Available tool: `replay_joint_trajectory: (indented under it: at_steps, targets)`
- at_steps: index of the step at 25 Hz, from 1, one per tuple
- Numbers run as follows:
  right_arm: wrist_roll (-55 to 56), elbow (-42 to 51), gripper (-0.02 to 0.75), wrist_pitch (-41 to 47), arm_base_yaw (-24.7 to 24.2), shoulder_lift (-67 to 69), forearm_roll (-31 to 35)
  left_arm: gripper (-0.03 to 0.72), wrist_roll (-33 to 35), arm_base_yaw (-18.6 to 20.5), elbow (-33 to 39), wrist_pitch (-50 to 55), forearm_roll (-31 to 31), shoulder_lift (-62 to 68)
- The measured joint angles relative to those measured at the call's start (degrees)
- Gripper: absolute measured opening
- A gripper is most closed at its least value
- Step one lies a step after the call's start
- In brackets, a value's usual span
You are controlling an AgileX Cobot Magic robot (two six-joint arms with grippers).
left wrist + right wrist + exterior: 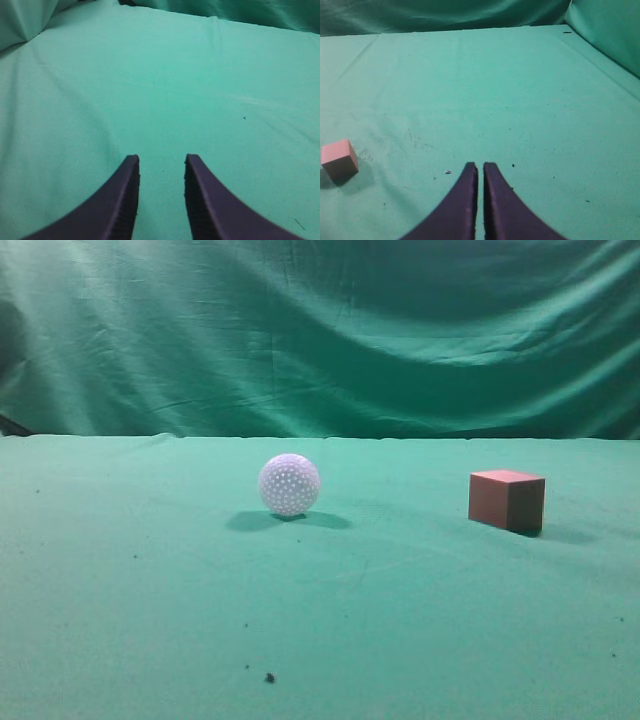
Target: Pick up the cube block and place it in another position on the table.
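the cube (507,500) sits on the table (150,620), well right of the white ball (289,484), untouched. left gripper (161,161) hangs over bare cloth, jaws apart. right gripper (480,166) has jaws nearly together, holding nothing, cube (339,158) off to its left.

Left gripper (161,165) poised with dark fingers parted by a clear gap; right gripper (480,170) nearly closed, holding nothing.
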Motion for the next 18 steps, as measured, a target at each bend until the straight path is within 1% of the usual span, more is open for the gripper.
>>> replay_joint_trajectory:
  at_steps: [18]
  targets:
    - [0.22,0.0,0.0,0.0,0.0,0.0,0.0,0.262,0.0,0.0,0.0,0.0,0.0,0.0]
